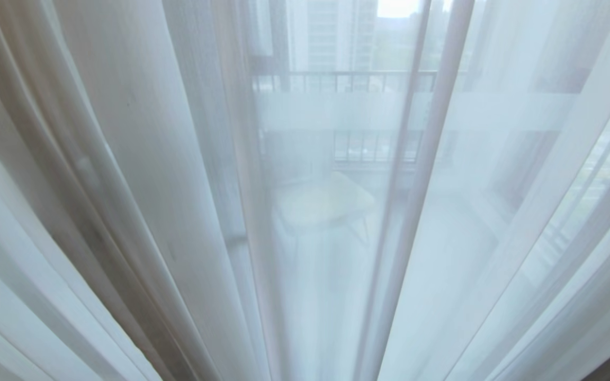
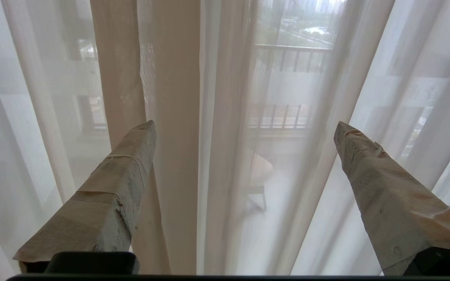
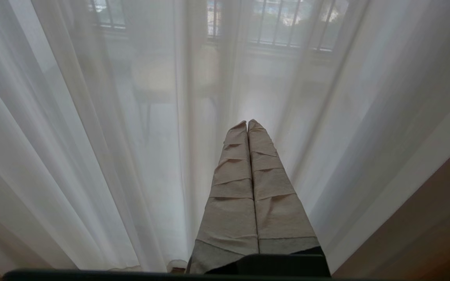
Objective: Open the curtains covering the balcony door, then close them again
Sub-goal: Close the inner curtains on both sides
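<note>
The curtains (image 1: pixel 141 159) hang drawn across the whole head view as thin white sheers in long folds. Through them the balcony door (image 1: pixel 337 108) shows dimly as a pale horizontal band with dark frame lines. In the left wrist view my left gripper (image 2: pixel 244 127) stands wide open in front of the sheers. A denser beige fold (image 2: pixel 170 117) hangs beside one taped finger (image 2: pixel 123 171), and no fabric is pinched. My right gripper (image 3: pixel 247 123) is shut on nothing, pointing at the sheers low down. Neither arm shows in the head view.
Behind the sheers a pale chair (image 1: pixel 326 203) stands on the balcony before a barred railing (image 1: pixel 358 82). A strip of brown wooden floor (image 3: pixel 436 218) shows at the edge of the right wrist view.
</note>
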Available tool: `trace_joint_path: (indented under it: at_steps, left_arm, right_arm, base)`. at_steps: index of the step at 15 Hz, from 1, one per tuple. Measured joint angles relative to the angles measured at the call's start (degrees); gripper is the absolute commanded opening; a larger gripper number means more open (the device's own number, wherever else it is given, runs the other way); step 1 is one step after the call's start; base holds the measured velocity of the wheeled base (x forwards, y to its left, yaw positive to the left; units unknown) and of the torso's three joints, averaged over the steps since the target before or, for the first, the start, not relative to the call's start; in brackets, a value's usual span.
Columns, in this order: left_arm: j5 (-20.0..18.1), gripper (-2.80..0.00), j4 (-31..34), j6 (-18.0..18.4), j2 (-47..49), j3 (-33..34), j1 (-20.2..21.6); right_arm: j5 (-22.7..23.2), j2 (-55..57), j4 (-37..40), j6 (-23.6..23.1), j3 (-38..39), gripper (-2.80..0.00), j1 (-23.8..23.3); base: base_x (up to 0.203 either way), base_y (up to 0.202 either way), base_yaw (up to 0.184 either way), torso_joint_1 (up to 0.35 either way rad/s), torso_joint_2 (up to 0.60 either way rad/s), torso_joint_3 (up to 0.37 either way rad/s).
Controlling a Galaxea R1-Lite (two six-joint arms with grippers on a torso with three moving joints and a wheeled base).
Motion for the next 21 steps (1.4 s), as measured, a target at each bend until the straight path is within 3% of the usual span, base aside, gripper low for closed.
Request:
trace_joint_path:
  at_steps: [7, 8, 9, 21]
  left_arm:
    - [2.0, 0.0, 0.0, -0.1, -2.3, 2.3, 0.0]
    - [1.9, -1.57, 0.0, -0.1, -2.4, 2.4, 0.0]
    - [2.0, -2.8, 0.0, -0.1, -2.5, 2.5, 0.0]
    - [1.8, -2.8, 0.3, 0.0, -5.6, 5.1, 0.0]
  right_arm:
    - [0.0, 0.0, 0.0, 0.0, 0.0, -2.8, 0.0]
    - [0.0, 0.0, 0.0, 0.0, 0.0, -2.8, 0.0]
    - [0.0, 0.0, 0.0, 0.0, 0.0, -2.8, 0.0]
    - [0.0, 0.0, 0.0, 0.0, 0.0, -2.8, 0.0]
  base:
    - [0.0, 0.0, 0.0, 0.0, 0.0, 0.0]
    - [0.0, 0.0, 0.0, 0.0, 0.0, 0.0]
    - [0.0, 0.0, 0.0, 0.0, 0.0, 0.0]
    - [0.0, 0.0, 0.0, 0.0, 0.0, 0.0]
